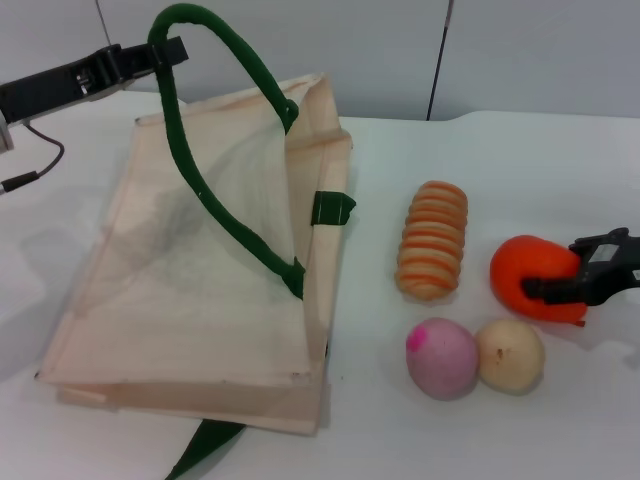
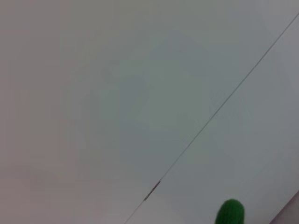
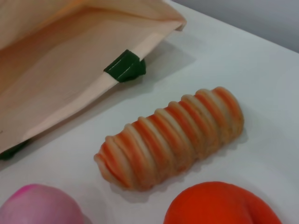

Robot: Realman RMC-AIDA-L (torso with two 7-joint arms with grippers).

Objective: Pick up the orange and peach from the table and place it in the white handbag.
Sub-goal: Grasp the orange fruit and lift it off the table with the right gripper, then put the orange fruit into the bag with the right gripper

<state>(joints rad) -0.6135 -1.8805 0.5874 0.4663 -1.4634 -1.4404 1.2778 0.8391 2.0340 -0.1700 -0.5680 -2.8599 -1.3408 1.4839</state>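
Observation:
The orange [image 1: 530, 272] sits on the table at the right, and my right gripper [image 1: 560, 287] reaches in from the right edge with its black fingers closing around it. The orange also shows in the right wrist view [image 3: 219, 205]. The peach [image 1: 441, 357] lies in front of it, touching a pale tan fruit; it also shows in the right wrist view [image 3: 37, 207]. The white handbag [image 1: 200, 260] lies flat on the left. My left gripper [image 1: 165, 52] at the upper left is shut on its green handle [image 1: 215, 40] and holds the mouth lifted open.
An orange-striped ridged roll [image 1: 433, 238] lies between the bag and the orange. A pale tan round fruit [image 1: 510, 354] touches the peach's right side. A green side tab [image 1: 332, 207] sticks out at the bag's edge. A second green handle [image 1: 205, 445] trails off the front.

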